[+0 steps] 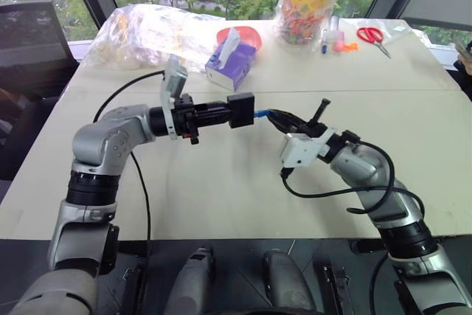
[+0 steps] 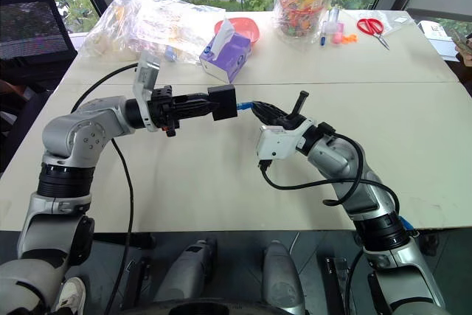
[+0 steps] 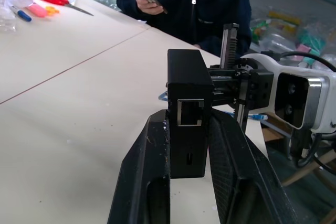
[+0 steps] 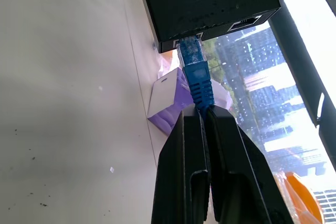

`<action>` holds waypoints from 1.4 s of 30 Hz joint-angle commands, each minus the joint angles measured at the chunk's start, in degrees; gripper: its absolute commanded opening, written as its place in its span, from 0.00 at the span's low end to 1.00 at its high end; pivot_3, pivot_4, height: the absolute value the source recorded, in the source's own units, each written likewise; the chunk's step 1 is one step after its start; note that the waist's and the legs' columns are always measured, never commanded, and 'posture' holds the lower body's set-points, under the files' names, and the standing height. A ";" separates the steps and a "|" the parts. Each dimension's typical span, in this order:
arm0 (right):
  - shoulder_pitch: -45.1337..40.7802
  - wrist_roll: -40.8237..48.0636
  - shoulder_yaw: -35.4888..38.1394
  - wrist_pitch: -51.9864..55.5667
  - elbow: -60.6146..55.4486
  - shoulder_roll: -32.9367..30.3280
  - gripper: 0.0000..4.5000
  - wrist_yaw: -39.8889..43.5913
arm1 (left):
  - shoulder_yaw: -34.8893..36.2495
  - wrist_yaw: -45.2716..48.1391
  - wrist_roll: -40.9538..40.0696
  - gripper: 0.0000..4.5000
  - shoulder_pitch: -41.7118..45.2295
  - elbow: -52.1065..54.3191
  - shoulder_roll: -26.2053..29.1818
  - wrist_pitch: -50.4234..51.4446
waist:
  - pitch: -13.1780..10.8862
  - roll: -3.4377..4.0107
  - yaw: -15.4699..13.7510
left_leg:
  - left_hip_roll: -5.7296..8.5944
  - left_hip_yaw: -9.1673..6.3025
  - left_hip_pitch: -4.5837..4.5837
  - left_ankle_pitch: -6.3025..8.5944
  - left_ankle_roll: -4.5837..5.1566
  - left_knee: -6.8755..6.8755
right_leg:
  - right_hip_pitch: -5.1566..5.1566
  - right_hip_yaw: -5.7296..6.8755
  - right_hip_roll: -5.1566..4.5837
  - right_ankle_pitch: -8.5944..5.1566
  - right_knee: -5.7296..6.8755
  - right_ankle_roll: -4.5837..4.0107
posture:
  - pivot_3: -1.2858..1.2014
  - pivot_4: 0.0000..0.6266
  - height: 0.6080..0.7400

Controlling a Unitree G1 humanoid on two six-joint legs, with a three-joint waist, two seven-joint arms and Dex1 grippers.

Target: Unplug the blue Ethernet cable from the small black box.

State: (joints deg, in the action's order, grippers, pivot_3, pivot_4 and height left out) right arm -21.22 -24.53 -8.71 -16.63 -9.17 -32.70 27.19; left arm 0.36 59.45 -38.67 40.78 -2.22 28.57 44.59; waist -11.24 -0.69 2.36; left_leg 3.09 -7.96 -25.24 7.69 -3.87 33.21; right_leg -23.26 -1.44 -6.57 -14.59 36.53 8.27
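Over the pale tabletop (image 1: 236,175), near the picture's middle, I am squeezing the small black box (image 1: 241,111) in my left tool (image 1: 221,113) so it stays put. My right tool (image 4: 202,116) is pinching the blue Ethernet cable (image 4: 198,80) behind its plug, ready for pulling out.

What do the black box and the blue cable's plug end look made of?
Small black box: likely rigid plastic, matte, with fine scuffs on one face. Blue Ethernet cable: its boot looks like soft moulded rubbery plastic, slightly glossy and ribbed; the plug tip seems clear hard plastic.
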 commanded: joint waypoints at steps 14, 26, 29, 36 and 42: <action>-3.74 29.02 4.22 30.62 -11.96 -2.36 0.63 22.61 | -1.06 7.33 2.84 0.09 0.63 -1.29 1.85 -4.70 | 0.00 -0.01 0.05 | -0.01 -0.02 0.00 0.00 0.00 0.00 | 0.01 0.01 0.00 0.00 0.00 0.00 | 0.52 0.24 0.91; -14.78 60.07 10.68 68.24 -8.93 -6.33 0.84 32.71 | 0.38 15.96 0.31 0.09 0.06 1.69 6.58 -5.34 | -0.01 0.00 -0.19 | -0.01 -0.03 -0.07 0.01 0.01 0.00 | 0.00 0.04 -0.07 -0.03 -0.12 -0.05 | 0.52 0.24 0.91; -15.94 62.88 11.17 70.60 -7.99 -5.91 0.79 32.29 | 0.83 15.60 -0.80 0.09 0.00 2.68 6.78 -4.35 | -0.01 0.00 -0.22 | 0.00 -0.03 -0.10 0.02 0.02 0.00 | -0.01 0.05 -0.08 -0.03 -0.18 -0.05 | 0.52 0.24 0.91; -18.67 67.46 10.79 76.18 -7.38 -5.31 0.56 30.14 | 1.37 14.75 -2.19 0.09 -0.58 4.49 7.29 -3.36 | -0.01 0.00 -0.09 | 0.00 -0.02 -0.11 0.02 0.02 -0.01 | -0.03 0.05 -0.09 -0.02 -0.19 -0.04 | 0.52 0.24 0.91; -19.83 70.35 10.23 78.52 -7.57 -4.95 0.56 29.40 | 1.50 14.46 -2.69 0.09 -0.45 4.73 7.22 -3.15 | -0.01 0.00 -0.13 | 0.00 -0.01 -0.12 0.02 0.03 -0.01 | -0.03 0.05 -0.09 -0.02 -0.19 -0.04 | 0.52 0.24 0.91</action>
State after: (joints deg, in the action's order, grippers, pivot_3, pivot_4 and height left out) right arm -39.56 44.07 0.64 61.70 -15.61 -37.69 56.65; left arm 0.18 74.07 -39.76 40.06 0.77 35.45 41.30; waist -11.25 -0.69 2.24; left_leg 3.10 -7.97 -25.36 7.71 -3.85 33.20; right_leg -23.29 -1.38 -6.66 -14.61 36.34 8.23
